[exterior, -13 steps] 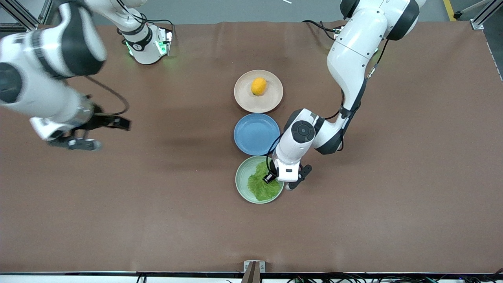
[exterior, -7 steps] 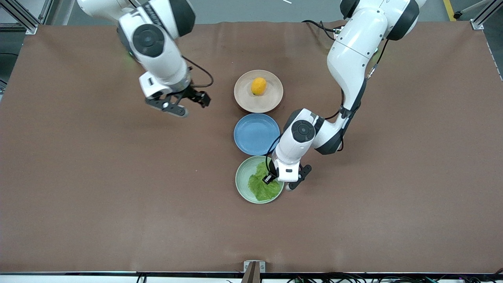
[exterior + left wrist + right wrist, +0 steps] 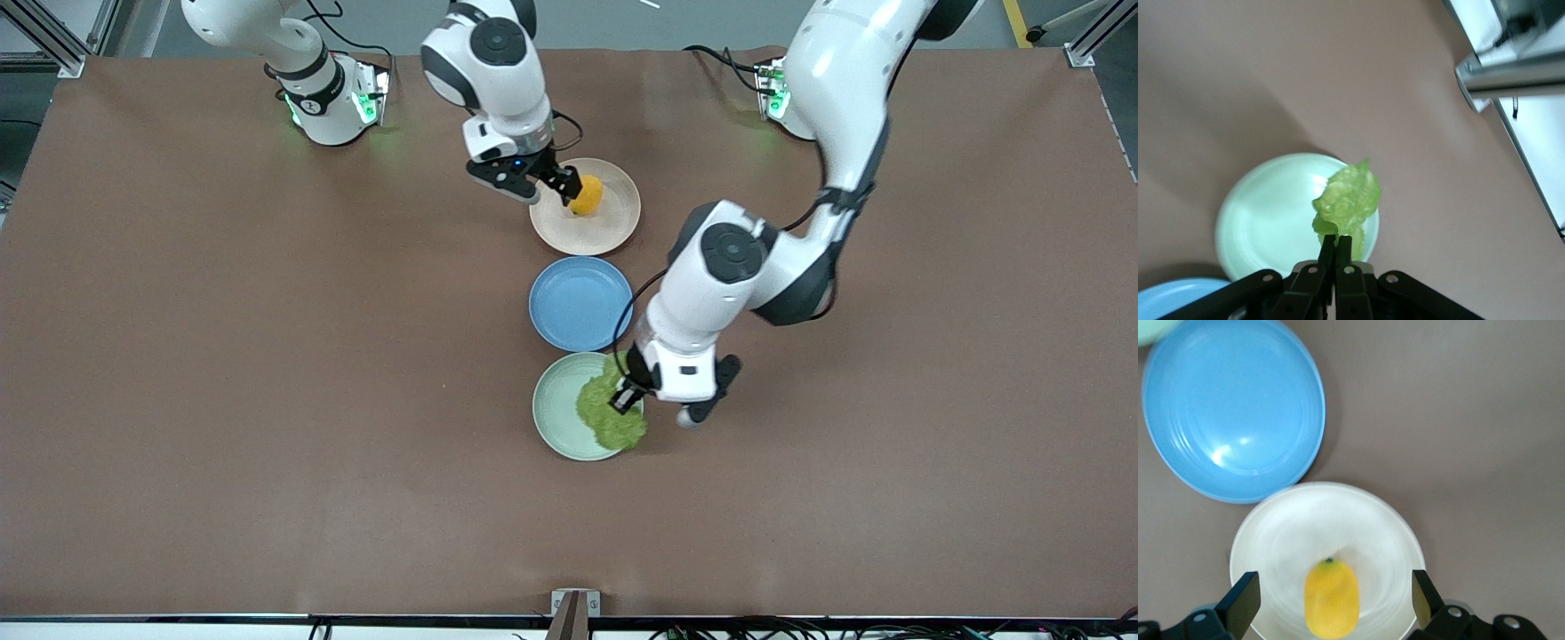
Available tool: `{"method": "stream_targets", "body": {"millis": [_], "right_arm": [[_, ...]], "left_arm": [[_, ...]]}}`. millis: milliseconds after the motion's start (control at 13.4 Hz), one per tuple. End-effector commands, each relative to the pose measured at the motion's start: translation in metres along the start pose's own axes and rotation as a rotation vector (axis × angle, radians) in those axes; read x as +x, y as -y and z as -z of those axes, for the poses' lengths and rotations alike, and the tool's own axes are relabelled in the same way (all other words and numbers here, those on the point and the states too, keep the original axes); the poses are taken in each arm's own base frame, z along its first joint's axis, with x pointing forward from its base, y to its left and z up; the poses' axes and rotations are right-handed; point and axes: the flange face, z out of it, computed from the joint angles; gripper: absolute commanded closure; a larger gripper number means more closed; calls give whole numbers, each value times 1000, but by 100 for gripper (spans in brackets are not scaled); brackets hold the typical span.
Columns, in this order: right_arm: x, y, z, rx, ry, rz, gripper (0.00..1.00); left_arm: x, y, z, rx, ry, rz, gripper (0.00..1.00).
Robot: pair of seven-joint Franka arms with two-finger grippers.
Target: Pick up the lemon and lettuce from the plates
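The lemon [image 3: 586, 195] lies on the pale beige-pink plate [image 3: 613, 227]. My right gripper [image 3: 540, 185] hangs open just over that plate. In the right wrist view the lemon [image 3: 1331, 599] sits between the gripper's [image 3: 1334, 600] two spread fingers, clear of both. My left gripper [image 3: 628, 396] is shut on the lettuce [image 3: 610, 416], which hangs bunched over the mint green plate [image 3: 556, 404], at the rim on the left arm's side. In the left wrist view the closed fingertips [image 3: 1337, 241] pinch the leaf's [image 3: 1350, 199] end above the plate [image 3: 1265, 220].
An empty blue plate [image 3: 580, 302] lies between the two other plates and also shows in the right wrist view [image 3: 1231, 407]. The three plates form a row at the table's middle on the brown mat [image 3: 267, 400].
My right arm has swung in from the right arm's end of the table to over the beige plate. My left gripper has lifted the lettuce off the mint plate and it now hangs bunched.
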Motion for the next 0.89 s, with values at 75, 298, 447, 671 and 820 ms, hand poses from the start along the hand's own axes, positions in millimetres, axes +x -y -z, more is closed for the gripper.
{"method": "stream_targets", "body": {"millis": [75, 298, 447, 671, 820], "right_arm": [[-38, 11, -59, -39, -82, 16, 0], [-61, 26, -94, -54, -139, -4, 0], [-70, 31, -104, -59, -138, -3, 0], [-70, 32, -110, -65, -139, 0, 7], [-71, 32, -111, -67, -138, 5, 31]], "left_arm": [[67, 73, 52, 104, 60, -191, 99], [117, 154, 51, 166, 119, -418, 99], [142, 192, 43, 183, 136, -518, 99], [160, 242, 15, 169, 103, -589, 99], [160, 264, -2, 161, 93, -630, 99]]}}
